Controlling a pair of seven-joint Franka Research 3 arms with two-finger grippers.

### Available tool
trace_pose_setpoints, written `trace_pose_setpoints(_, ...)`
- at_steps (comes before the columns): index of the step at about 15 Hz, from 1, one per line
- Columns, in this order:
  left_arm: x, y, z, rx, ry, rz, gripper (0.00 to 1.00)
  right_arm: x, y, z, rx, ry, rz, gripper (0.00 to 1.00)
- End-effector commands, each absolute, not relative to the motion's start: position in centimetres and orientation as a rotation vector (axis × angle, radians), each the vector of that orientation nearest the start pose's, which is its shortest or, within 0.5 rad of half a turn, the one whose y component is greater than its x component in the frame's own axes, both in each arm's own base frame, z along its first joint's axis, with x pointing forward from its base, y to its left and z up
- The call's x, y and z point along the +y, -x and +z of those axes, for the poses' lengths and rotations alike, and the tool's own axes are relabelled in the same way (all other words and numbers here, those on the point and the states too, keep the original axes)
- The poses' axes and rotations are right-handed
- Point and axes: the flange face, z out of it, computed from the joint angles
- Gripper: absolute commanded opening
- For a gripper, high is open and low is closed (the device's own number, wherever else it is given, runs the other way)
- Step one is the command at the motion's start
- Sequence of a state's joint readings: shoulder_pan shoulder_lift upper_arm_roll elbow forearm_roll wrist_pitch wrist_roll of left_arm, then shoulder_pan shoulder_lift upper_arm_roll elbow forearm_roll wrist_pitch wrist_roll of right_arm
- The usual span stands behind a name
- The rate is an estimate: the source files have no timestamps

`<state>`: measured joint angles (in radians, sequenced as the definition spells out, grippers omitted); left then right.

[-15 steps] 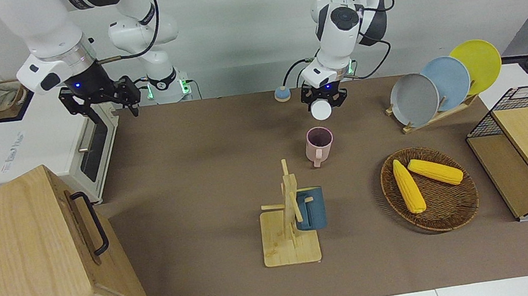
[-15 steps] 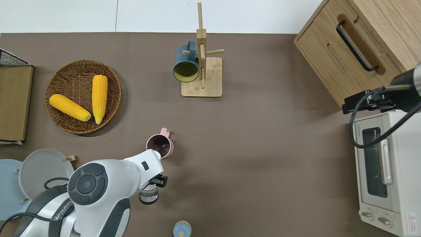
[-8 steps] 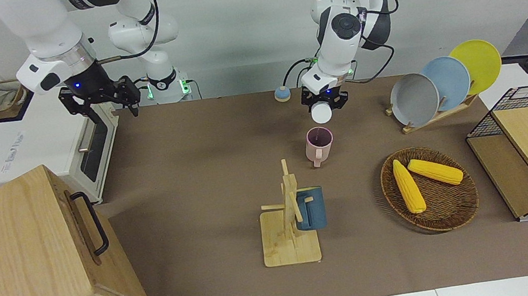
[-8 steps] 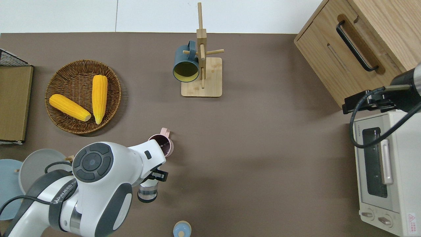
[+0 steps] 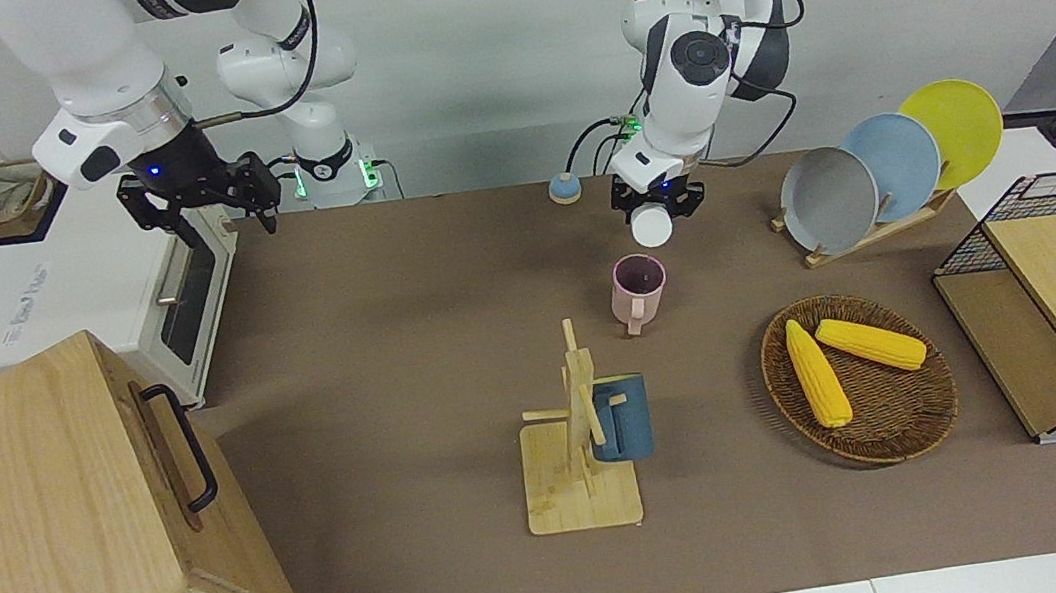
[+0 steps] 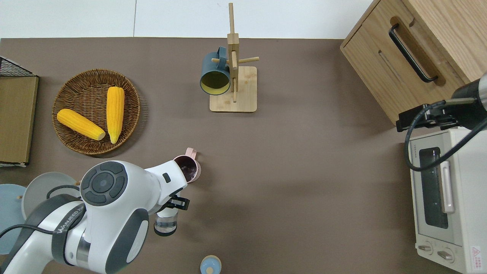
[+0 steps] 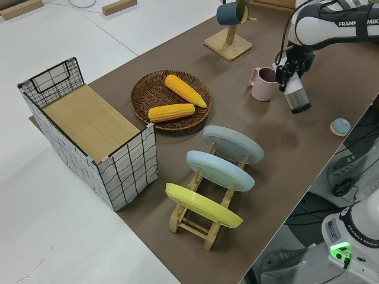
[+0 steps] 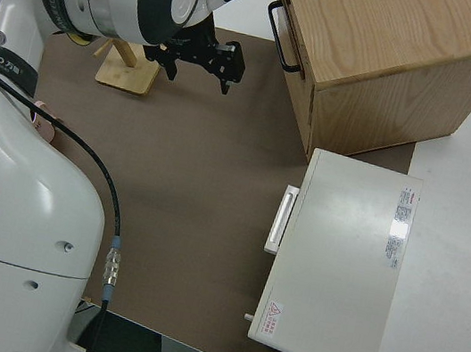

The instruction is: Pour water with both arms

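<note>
- Left gripper (image 6: pixel 172 203) clamped on a white bottle (image 6: pixel 166 223), fingers pressed to the bottle's sides near its neck end. In the left side view the same grip shows: gripper (image 7: pixel 291 67) on the upper part, bottle (image 7: pixel 295 97) hanging tilted, base lower.
- Bottle up off the table, closed white end toward the pink mug (image 6: pixel 188 168); base points back toward the robots. A clear section visible at the base end.
- Overhead clock, centred on the pink mug: bottle at about 7 o'clock, just beside it; mug handle at 12 o'clock; wicker basket (image 6: pixel 68 83) at about 10 o'clock, well apart; mug rack (image 6: pixel 234 97) at about 1 o'clock.
- Pink mug upright on the brown table mat (image 6: pixel 289 182), dark inside; the left wrist housing overlaps its rim in the overhead view.
- Small blue cap (image 6: pixel 210 265) on the mat at about 5 o'clock from the mug, nearer the robots.
- Basket holds two corn cobs (image 6: pixel 115 113), lying side by side at an angle.
- Dark blue mug (image 6: pixel 215 74) hangs on a rack peg.
- Right gripper (image 5: pixel 199 201) parked, jaws spread apart, holding nothing.
</note>
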<state>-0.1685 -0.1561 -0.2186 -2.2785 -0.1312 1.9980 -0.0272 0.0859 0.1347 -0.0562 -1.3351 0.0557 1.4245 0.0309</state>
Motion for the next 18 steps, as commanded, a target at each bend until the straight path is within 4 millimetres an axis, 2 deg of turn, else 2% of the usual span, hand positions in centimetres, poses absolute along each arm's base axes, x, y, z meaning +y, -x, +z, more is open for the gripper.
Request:
trace_pose_setpoints(1,-18.8,-44.3,42.2,0.475,3.136,0.224,0.00,2.6,-57.5,64.6,-0.027,3.084,0.075,0.990)
trace_pose_setpoints(9,-19.0,-44.2,42.5,0.479,3.131,0.250,0.00,2.5,-57.5,64.7,-0.024,3.084,0.073,0.990)
trace_pose_setpoints(13,-19.8,-45.1,43.4,0.497,3.122,0.317,0.00,2.6,-57.5,64.7,-0.027,3.084,0.073,0.990)
trace_pose_setpoints(15,-20.2,-46.0,42.9,0.487,3.099,0.357,0.00,2.5,-57.5,64.7,-0.024,3.084,0.073,0.990)
trace_pose_setpoints(18,-20.4,-46.2,42.1,0.496,3.076,0.381,0.00,2.6,-57.5,64.7,-0.027,3.084,0.073,0.990)
